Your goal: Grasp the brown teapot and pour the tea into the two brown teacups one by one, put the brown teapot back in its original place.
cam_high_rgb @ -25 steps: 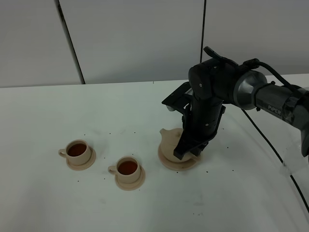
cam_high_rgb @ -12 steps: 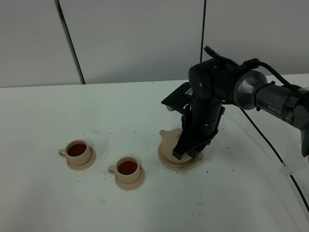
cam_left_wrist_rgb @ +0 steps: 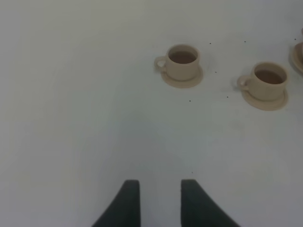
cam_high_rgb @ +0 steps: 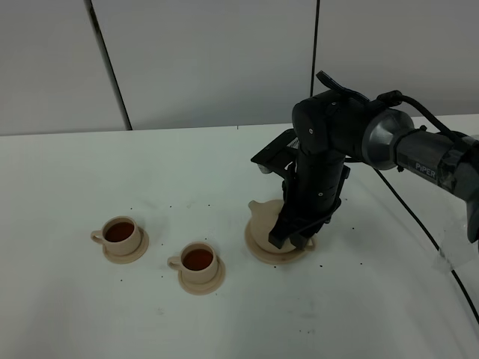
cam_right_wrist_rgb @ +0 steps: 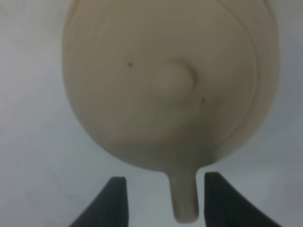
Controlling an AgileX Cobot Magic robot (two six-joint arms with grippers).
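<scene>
The brown teapot [cam_high_rgb: 261, 218] stands on its wide saucer, the original place [cam_high_rgb: 262, 254], mostly hidden behind my right arm in the exterior high view. Seen from above in the right wrist view, the teapot [cam_right_wrist_rgb: 165, 80] fills the picture. Its handle [cam_right_wrist_rgb: 184, 198] lies between the fingers of my right gripper [cam_right_wrist_rgb: 165, 190], which is open and clear of it on both sides. The two brown teacups [cam_high_rgb: 121, 233] [cam_high_rgb: 198, 260] sit on small saucers to the left, each holding dark tea. My left gripper [cam_left_wrist_rgb: 160, 201] hovers over bare table, fingers apart and empty, with both teacups [cam_left_wrist_rgb: 182, 61] [cam_left_wrist_rgb: 269, 78] ahead of it.
The white table [cam_high_rgb: 359, 314] carries a few dark specks around the saucers. A black cable [cam_high_rgb: 426, 232] runs down the right side. Grey wall panels [cam_high_rgb: 209, 60] close off the back.
My right gripper's jaws have spread apart, letting go of the teapot handle. The teapot stays on its saucer, and the arm has risen very slightly.
</scene>
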